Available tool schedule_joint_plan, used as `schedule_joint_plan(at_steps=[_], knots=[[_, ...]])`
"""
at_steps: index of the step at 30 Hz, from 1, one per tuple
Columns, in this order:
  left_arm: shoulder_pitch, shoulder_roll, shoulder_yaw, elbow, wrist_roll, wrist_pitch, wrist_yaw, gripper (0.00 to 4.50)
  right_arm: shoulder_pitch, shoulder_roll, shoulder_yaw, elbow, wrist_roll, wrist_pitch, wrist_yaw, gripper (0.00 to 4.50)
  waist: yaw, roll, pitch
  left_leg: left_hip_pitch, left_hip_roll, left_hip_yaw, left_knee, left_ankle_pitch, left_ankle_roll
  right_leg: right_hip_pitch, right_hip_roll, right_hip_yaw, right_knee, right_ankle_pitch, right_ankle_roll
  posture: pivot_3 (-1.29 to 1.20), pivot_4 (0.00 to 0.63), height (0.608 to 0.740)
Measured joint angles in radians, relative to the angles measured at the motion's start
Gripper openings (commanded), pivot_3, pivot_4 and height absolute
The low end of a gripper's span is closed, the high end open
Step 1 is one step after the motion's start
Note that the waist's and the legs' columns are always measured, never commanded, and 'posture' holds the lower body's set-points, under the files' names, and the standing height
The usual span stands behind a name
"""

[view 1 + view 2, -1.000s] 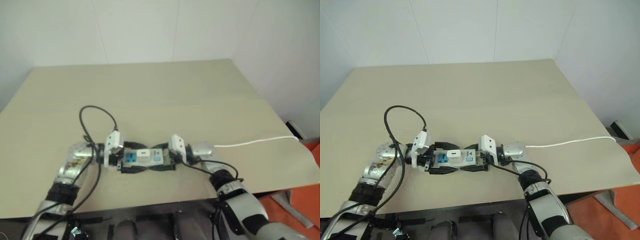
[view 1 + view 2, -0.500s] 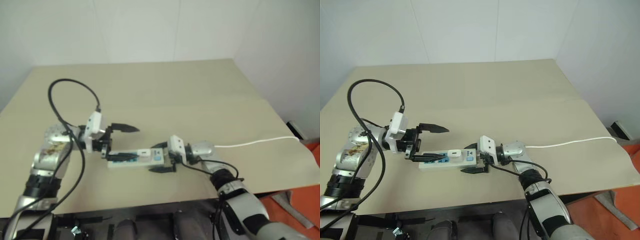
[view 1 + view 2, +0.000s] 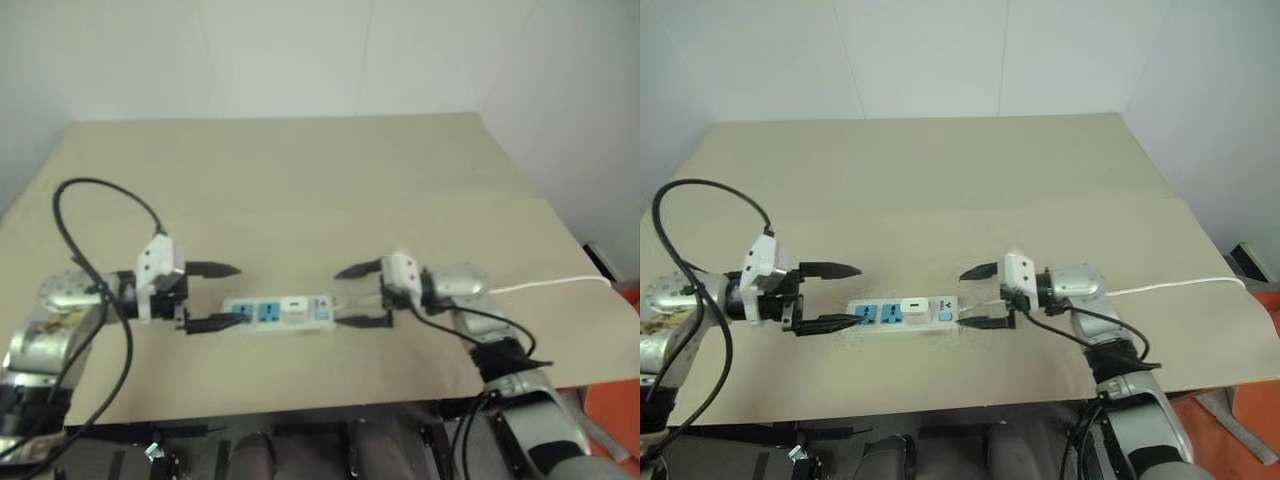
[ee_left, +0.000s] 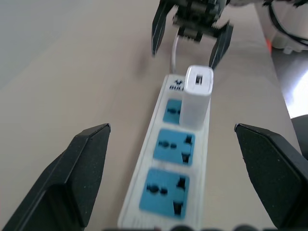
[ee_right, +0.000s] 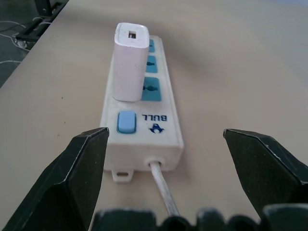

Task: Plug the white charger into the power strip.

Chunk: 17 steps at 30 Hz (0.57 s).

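**Charger seated, both grippers standing off the ends of the strip**

Both sets of jaws are spread wide and hold nothing. The left gripper (image 3: 825, 296) hangs just off one end of the strip, its lower black finger (image 3: 830, 322) close to the strip's end, though I can't tell whether it touches. The right gripper (image 3: 977, 297) faces it from the opposite end, by the switch, fingers splayed to either side of the thin white cord (image 5: 161, 191).

Between them lies the long white plastic power strip with blue socket faces (image 3: 902, 314), flat on the tan tabletop (image 3: 940, 190). Its long axis runs straight from one gripper to the other. The small white rectangular charger block (image 3: 912, 308) stands upright in the socket nearest the blue switch (image 5: 126, 122), which puts it closer to the right gripper than the left. The two sockets toward the left gripper are bare.

From the right wrist view, the charger (image 5: 129, 62) looks pressed down flush, its base meeting the strip with no gap I can make out. The plug-in looks done to me. If any push is still wanted, the right arm is the nearer one, and it would have to come down from above, across the strip's length.
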Motion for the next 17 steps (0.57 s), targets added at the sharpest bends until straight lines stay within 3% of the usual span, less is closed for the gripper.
schedule_joint_plan(at_steps=[3,11,17], knots=[[0.078,0.054,0.066,-0.046,0.006,0.031,0.026,4.50,0.022,-0.050,-0.023,-0.027,0.015,0.036,0.002,4.46,0.003,-0.001,0.002,0.000,0.000,0.000,0.000,0.000,0.000,0.000,0.000,0.000,0.000,0.000,0.000,0.00,0.150,0.740],[0.325,0.064,0.358,-0.222,-0.111,0.103,0.010,4.50,0.040,-0.163,-0.087,-0.054,0.051,0.078,0.006,4.46,0.004,-0.001,0.009,0.000,0.000,0.001,0.000,0.000,0.000,-0.001,-0.001,0.000,0.000,0.000,0.000,0.00,0.150,0.740],[0.358,0.063,0.395,-0.246,-0.126,0.112,0.027,4.50,0.050,-0.173,-0.096,-0.068,0.067,0.094,0.002,4.46,0.004,-0.001,0.009,0.001,0.000,0.001,0.000,0.000,0.000,0.000,-0.001,0.000,-0.001,0.000,0.000,0.00,0.150,0.740]])
